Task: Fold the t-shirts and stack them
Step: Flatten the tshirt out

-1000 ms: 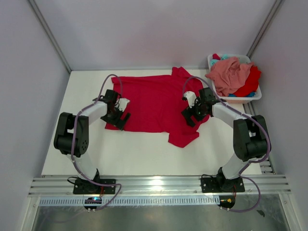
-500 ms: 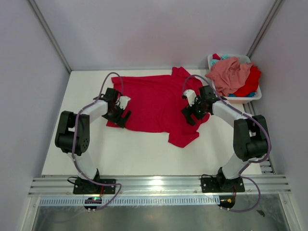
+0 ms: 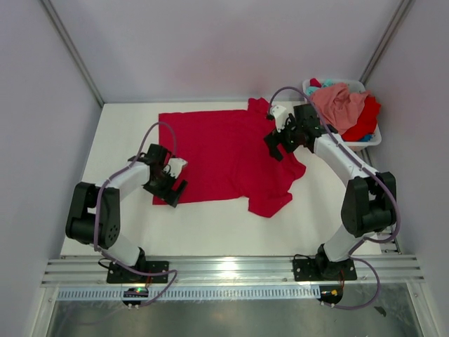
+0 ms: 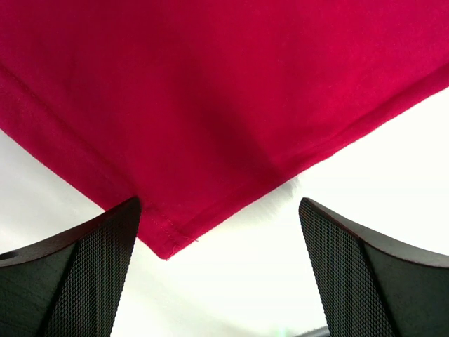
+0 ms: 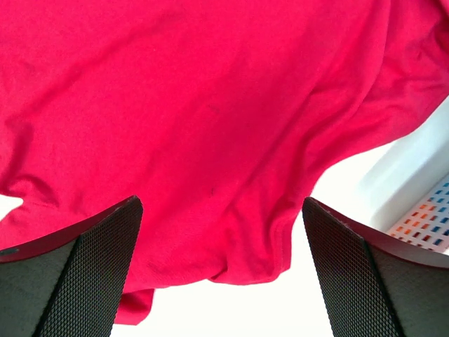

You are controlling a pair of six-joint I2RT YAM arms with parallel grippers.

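The red shirt [image 3: 224,151] lies spread on the table [image 3: 210,225], mid-field to far side. Its left half is flat. Its right half is rumpled around the sleeve, with a flap trailing towards me. The remaining shirts sit piled in the basket [image 3: 376,137] at the far right corner, with a pink shirt [image 3: 337,105] on top and red and teal cloth beneath it.

I judge the step to be flattening the red shirt ahead of the first fold. No fold is made and no stack is started.

The left gripper [image 3: 170,188] is down at the near-left corner [image 4: 167,247] of the red shirt, fingers [image 4: 84,274] spread wide, holding nothing. The right gripper [image 3: 275,145] hangs above the rumpled sleeve area, equally wide and empty.

The next move probably calls for lowering the right gripper, pinching a single layer at the edge, and pulling outward to take up slack.

The cloth is a thin matte knit with a stitched hem. The finger pads are black and cross-hatched, and the basket is perforated plastic.
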